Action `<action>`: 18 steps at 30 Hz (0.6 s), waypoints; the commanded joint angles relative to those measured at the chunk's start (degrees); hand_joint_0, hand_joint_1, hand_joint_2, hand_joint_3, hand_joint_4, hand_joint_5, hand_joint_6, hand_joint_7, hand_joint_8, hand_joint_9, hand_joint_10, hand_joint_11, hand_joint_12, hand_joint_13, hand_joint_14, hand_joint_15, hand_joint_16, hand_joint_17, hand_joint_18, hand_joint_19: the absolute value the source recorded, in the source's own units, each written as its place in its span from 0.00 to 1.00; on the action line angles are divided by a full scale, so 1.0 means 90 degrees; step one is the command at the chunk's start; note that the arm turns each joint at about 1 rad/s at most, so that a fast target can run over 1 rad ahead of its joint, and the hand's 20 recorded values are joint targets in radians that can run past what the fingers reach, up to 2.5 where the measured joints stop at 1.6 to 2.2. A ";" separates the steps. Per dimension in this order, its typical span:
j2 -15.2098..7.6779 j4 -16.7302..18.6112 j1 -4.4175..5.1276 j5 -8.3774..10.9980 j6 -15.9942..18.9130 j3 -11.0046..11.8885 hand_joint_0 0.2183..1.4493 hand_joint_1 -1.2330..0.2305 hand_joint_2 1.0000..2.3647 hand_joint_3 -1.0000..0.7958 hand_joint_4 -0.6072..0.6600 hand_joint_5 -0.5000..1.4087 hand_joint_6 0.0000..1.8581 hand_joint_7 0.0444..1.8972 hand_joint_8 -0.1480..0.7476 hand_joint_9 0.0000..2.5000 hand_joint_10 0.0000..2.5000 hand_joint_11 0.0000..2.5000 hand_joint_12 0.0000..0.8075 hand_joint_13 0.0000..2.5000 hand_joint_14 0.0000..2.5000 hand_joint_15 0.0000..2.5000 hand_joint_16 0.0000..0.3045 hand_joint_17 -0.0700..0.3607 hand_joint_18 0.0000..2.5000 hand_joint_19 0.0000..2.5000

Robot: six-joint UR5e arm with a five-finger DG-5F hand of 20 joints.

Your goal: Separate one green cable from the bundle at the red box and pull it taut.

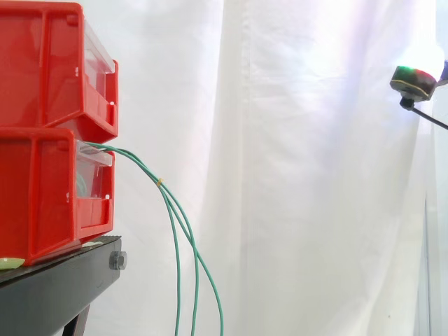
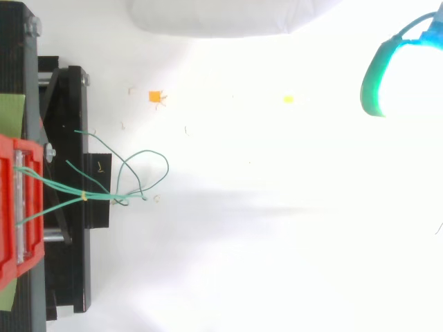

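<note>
My hand [image 1: 413, 80] hung high at the right edge of the side view, well apart from the green cables [image 1: 150, 173]. I could not tell whether it was spread or curled. From above it sat in the upper right corner, glowing green, just as far from the work.

The cables came out of the front of the lower red box [image 1: 42, 196], which stood under a second red box [image 1: 42, 63] on the black stand [image 1: 56, 280]. A yellow tie [image 1: 159, 181] bound them together just outside the box. Below the tie they parted into separate strands and hung slack before the white curtain [image 1: 294, 210]. Seen from above, their loose ends looped beside the stand.
</note>
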 commanded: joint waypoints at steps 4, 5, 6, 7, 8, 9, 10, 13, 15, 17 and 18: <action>-0.0014 0.0147 0.0035 0.0176 -0.1366 0.0000 0.10 0.49 0.00 0.28 0.64 0.14 0.27 0.33 0.63 0.59 0.00 0.15 0.70 0.60 0.01 0.20 0.30 0.64 0.84 0.01; -0.0014 0.0245 0.0044 0.0235 -0.1444 0.0000 0.10 0.49 0.00 0.28 0.64 0.14 0.27 0.33 0.63 0.59 0.00 0.16 0.70 0.60 0.01 0.20 0.30 0.64 0.84 0.01; -0.0014 0.0313 0.0044 0.0274 -0.1444 0.0000 0.10 0.49 0.00 0.28 0.64 0.14 0.27 0.33 0.63 0.59 0.00 0.15 0.70 0.60 0.01 0.20 0.29 0.63 0.84 0.01; -0.0014 0.0362 0.0054 0.0303 -0.1444 0.0000 0.10 0.49 0.00 0.28 0.64 0.14 0.27 0.33 0.63 0.59 0.00 0.15 0.70 0.60 0.01 0.20 0.29 0.63 0.84 0.01; -0.0034 0.0372 0.0064 0.0313 -0.1444 0.0000 0.10 0.49 0.00 0.28 0.64 0.14 0.27 0.33 0.63 0.59 0.00 0.14 0.70 0.60 0.01 0.20 0.29 0.63 0.83 0.01; -0.0219 0.0391 0.0084 0.0303 -0.1453 0.0059 0.10 0.49 0.00 0.28 0.65 0.14 0.27 0.33 0.63 0.59 0.00 0.15 0.70 0.60 0.01 0.20 0.29 0.62 0.83 0.01; -0.0268 0.0372 0.0084 0.0283 -0.1434 0.0088 0.10 0.49 0.00 0.28 0.65 0.14 0.27 0.33 0.63 0.59 0.00 0.14 0.70 0.60 0.01 0.20 0.29 0.62 0.83 0.02; -0.0747 0.0303 0.0054 0.0020 -0.1444 0.0449 0.10 0.49 0.00 0.28 0.65 0.14 0.27 0.33 0.63 0.59 0.00 0.15 0.69 0.61 0.01 0.21 0.28 0.60 0.85 0.04; -0.0903 0.0245 0.0044 -0.0136 -0.1463 0.0635 0.10 0.49 0.00 0.28 0.65 0.14 0.27 0.33 0.63 0.59 0.00 0.14 0.70 0.61 0.01 0.21 0.27 0.60 0.86 0.05; -0.1235 0.0167 0.0025 -0.0361 -0.1532 0.1025 0.10 0.49 0.00 0.28 0.65 0.14 0.27 0.33 0.64 0.59 0.00 0.14 0.69 0.62 0.01 0.21 0.27 0.60 0.87 0.05; -0.1333 0.0128 0.0015 -0.0410 -0.1600 0.1143 0.10 0.49 0.00 0.28 0.65 0.14 0.27 0.33 0.64 0.59 0.00 0.14 0.70 0.63 0.01 0.21 0.27 0.59 0.88 0.05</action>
